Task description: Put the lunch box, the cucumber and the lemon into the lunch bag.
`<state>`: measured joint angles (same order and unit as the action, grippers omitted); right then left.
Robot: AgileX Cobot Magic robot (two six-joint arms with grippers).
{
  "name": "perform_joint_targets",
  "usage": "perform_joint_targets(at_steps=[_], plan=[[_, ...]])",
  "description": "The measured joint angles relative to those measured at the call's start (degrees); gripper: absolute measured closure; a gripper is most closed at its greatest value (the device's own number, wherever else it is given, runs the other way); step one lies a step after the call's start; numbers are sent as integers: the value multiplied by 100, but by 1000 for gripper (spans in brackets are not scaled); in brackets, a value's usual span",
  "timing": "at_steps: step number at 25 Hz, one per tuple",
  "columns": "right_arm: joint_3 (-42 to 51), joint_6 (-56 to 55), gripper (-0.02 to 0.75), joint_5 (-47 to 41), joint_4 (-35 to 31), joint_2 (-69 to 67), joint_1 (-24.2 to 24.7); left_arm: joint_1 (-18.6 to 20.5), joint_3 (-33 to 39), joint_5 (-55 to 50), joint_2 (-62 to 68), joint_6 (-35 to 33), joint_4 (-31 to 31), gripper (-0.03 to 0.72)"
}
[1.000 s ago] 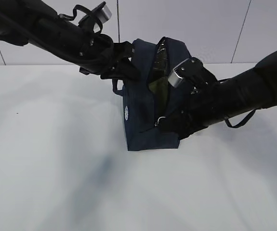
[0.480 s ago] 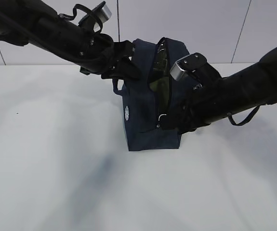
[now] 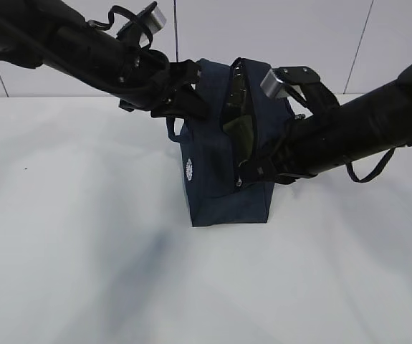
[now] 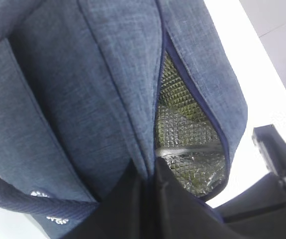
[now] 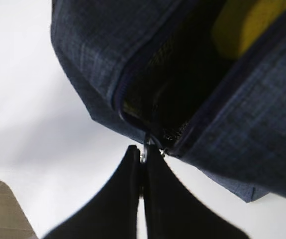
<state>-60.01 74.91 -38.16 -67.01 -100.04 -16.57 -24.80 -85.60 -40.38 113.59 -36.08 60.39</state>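
The navy lunch bag [image 3: 216,168] stands upright mid-table, its top zipper partly open on a silver quilted lining [image 4: 185,134]. My left gripper [image 3: 197,100] is shut on the bag's fabric edge by the opening [image 4: 150,172]. At the bag's near end, my right gripper [image 3: 247,175] is shut on the zipper's silver ring pull [image 5: 143,150]. Deep inside the bag, the right wrist view shows a patch of yellow, the lemon [image 5: 244,22]. The lunch box and the cucumber are hidden.
The bag rests on a white table [image 3: 84,236] with a tiled wall [image 3: 284,43] behind it. A padded bag handle [image 4: 11,199] hangs on the left side. A black cable loop [image 3: 367,172] dangles under the right arm.
The right arm's wrist has risen and swung rightward while its fingers stay on the ring pull at the bag's near end. The left arm and the bag have hardly moved.
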Motion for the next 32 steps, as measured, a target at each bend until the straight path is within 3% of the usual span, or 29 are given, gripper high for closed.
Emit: perform_joint_targets(at_steps=[32], plan=[[0, -953, 737, 162, -151, 810, 0, 0, 0, 103, 0, 0, 67, 686]])
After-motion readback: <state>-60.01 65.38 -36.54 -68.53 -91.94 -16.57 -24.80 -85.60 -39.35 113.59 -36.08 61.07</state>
